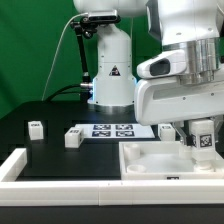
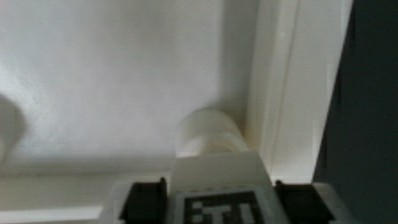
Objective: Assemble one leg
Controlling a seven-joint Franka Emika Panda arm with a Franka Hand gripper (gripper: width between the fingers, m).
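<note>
My gripper point(image 1: 201, 137) is shut on a leg point(image 1: 203, 134), a short white post with a black-and-white tag, and holds it over the near right corner of the large white tray-like part point(image 1: 150, 158). In the wrist view the tagged leg point(image 2: 217, 203) sits between my dark fingers point(image 2: 151, 198), just above the tray's inner floor point(image 2: 125, 90) beside its raised rim point(image 2: 285, 80). Three more legs lie on the table: one point(image 1: 36, 128) at the exterior view's left, one point(image 1: 73, 137) nearer the middle, one behind the tray at the right.
The marker board point(image 1: 112, 129) lies behind the tray, in front of the arm's base point(image 1: 110, 80). A white rail point(image 1: 20, 165) borders the table at the front and left. A rounded bump point(image 2: 214, 135) rises in the tray corner below the leg.
</note>
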